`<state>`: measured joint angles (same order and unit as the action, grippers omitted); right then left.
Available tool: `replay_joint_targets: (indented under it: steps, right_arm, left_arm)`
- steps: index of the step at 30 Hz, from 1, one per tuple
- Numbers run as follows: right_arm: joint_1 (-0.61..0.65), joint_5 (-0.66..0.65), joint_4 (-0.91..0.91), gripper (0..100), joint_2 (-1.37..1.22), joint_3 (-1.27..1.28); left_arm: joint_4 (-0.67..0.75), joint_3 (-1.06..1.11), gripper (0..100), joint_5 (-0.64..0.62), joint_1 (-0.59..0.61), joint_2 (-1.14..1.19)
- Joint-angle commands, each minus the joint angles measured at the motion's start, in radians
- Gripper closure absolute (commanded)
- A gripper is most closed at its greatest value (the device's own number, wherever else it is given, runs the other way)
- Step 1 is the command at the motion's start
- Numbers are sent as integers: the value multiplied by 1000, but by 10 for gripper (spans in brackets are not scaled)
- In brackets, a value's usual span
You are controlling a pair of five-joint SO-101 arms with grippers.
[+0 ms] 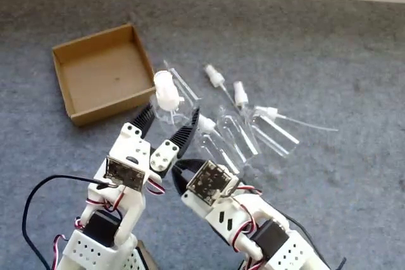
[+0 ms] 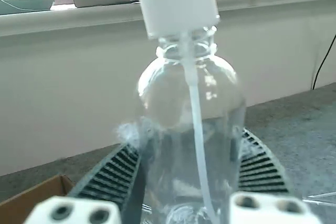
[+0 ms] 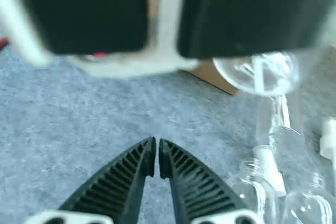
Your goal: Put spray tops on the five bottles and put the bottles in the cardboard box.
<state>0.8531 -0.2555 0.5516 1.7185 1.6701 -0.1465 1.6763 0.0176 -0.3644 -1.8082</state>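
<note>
My left gripper (image 1: 171,114) is shut on a clear bottle (image 1: 168,107), held upright just off the cardboard box (image 1: 104,74). A white spray top (image 2: 177,1) sits on the bottle's neck, and its dip tube runs down inside the bottle (image 2: 191,124). My right gripper (image 1: 180,174) is shut and holds nothing, low over the carpet in front of the left arm's fingers (image 1: 184,136). In the right wrist view its tips (image 3: 156,157) meet, with the held bottle's base (image 3: 256,73) beyond. Several clear bottles (image 1: 237,137) and loose spray tops (image 1: 215,77) lie to the right of the box.
The open box stands at the back left and holds nothing. The loose bottles and tops are spread across the middle, with one more bottle (image 1: 276,132) at the right end. Bare grey carpet lies to the far right and front left. A black cable (image 1: 38,194) loops at the left arm's base.
</note>
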Motion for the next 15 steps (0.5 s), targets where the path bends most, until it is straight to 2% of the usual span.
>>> replay_joint_targets:
  steps: [1,7,10,15]
  right_arm:
    - [30,-6,-33,991,13,7]
    - [19,-6,-30,991,134,8]
    - [15,-6,-28,991,114,10]
    - [-91,-6,-31,991,124,10]
  left_arm:
    - [-2,19,937,-11,-47,-13]
    - [-101,19,937,-11,-143,-15]
    - [-121,19,937,-11,-159,-16]
    - [-153,19,937,-11,-168,-15]
